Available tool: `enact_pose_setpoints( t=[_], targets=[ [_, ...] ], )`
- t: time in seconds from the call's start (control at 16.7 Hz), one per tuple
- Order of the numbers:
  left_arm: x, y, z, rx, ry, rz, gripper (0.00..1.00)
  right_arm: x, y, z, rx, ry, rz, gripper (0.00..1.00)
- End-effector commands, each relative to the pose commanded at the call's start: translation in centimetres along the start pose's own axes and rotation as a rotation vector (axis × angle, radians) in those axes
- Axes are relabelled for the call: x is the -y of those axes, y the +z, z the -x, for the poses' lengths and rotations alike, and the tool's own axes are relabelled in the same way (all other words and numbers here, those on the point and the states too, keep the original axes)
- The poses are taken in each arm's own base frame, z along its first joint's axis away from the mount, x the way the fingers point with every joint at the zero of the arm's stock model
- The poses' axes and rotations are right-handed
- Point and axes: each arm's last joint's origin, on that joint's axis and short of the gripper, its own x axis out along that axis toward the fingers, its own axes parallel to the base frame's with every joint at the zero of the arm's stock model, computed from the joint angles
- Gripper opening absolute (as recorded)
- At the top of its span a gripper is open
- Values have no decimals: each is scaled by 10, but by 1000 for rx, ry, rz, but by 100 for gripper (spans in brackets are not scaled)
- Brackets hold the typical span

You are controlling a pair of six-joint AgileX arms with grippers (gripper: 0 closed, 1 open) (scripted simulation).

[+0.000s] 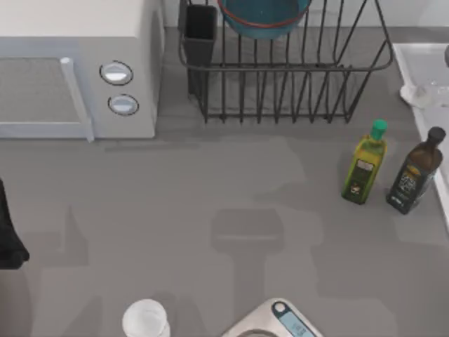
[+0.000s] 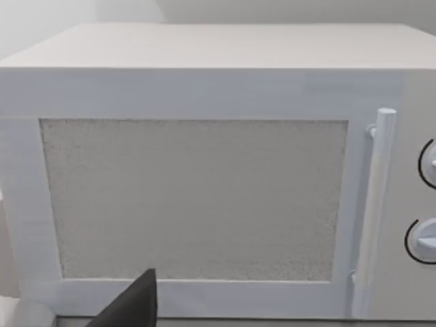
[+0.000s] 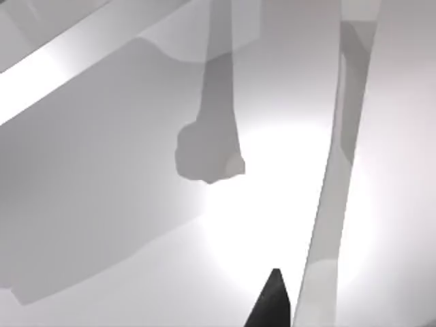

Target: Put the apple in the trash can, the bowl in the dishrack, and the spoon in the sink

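A: What do you see of the task's things?

B: Look to the far side of the table. The blue bowl [image 1: 264, 15], with its thin reddish-brown rim, sits inside the black wire dishrack [image 1: 295, 84], beside the dark cutlery cup [image 1: 200, 38] at the rack's left corner. At the far right edge you have the sink [image 1: 421, 74], pale with a raised white rim, and a small pale spoon [image 1: 419, 95] lies in it. In the right wrist view you find only shadows [image 3: 208, 146] lying on the basin's bright floor, not that spoon.

A: And the arms?

B: Your left arm [image 1: 8, 235] is a dark shape at the table's left edge, its wrist camera facing the door of the white microwave [image 1: 77, 70]. A dark fingertip [image 2: 133, 305] juts in there, but you cannot tell whether that gripper is open or closed. Your right wrist camera looks down into the sink; 1 dark fingertip [image 3: 271, 303] shows, and again you cannot tell its grip.

A: Anything else?

B: 2 bottles [image 1: 364, 165] stand right of centre, and a white cup [image 1: 145, 319] and a kitchen scale [image 1: 280, 324] sit at the near edge.
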Motion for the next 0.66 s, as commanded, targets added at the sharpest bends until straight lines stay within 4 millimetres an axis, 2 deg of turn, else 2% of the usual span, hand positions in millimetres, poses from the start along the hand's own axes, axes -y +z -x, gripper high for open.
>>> enact_pose_setpoints(
  t=[0.3,0.66],
  targets=[
    [0,0,0,0,0,0,100,0,0,0,0,0,0,98],
    [0,0,0,0,0,0,100,0,0,0,0,0,0,100]
  ],
)
